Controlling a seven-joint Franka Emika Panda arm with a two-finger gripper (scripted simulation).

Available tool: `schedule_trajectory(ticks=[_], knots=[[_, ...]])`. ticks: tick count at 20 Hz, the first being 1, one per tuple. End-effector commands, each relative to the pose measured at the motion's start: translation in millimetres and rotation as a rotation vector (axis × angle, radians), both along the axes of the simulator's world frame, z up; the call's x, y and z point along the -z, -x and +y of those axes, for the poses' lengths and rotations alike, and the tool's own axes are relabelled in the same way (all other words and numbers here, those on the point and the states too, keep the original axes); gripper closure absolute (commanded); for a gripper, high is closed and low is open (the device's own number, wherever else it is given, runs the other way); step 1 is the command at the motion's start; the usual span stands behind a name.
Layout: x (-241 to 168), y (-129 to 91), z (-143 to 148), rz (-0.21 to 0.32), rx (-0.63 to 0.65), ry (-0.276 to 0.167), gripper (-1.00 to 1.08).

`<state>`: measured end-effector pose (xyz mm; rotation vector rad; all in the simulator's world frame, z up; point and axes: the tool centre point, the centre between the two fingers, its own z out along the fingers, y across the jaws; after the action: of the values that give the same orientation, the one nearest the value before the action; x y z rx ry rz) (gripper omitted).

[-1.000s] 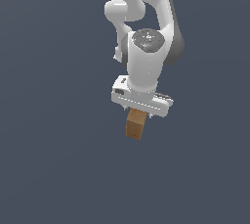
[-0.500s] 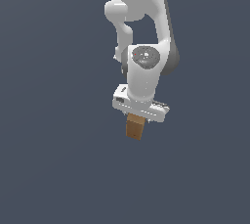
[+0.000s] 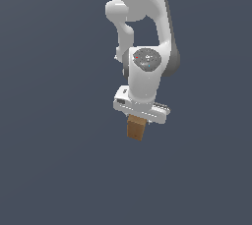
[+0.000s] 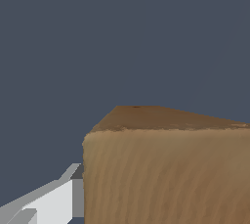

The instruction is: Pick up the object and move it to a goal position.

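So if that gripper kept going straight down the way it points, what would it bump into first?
Nothing visible: the gripper already holds the block, and beyond it both views show only plain grey background. Depth there is unclear.

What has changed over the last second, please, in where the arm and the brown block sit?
The hand moved slightly lower, the wooden block stayed in about the same place, and the wrist turned a little. The block stayed under the hand. Nothing was released.
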<state>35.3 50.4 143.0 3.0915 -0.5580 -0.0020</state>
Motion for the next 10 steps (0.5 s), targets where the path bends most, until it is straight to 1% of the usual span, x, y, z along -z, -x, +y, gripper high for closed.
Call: schedule_trajectory(ticks=[1,6,10], knots=[[0.2,-0.6,-0.3,-0.001,0.000,0.000,1.08],[-0.3,0.0,0.2,0.000,0.000,0.000,1.08],[-9.0,0.7,4.7,0.000,0.000,0.000,1.08]])
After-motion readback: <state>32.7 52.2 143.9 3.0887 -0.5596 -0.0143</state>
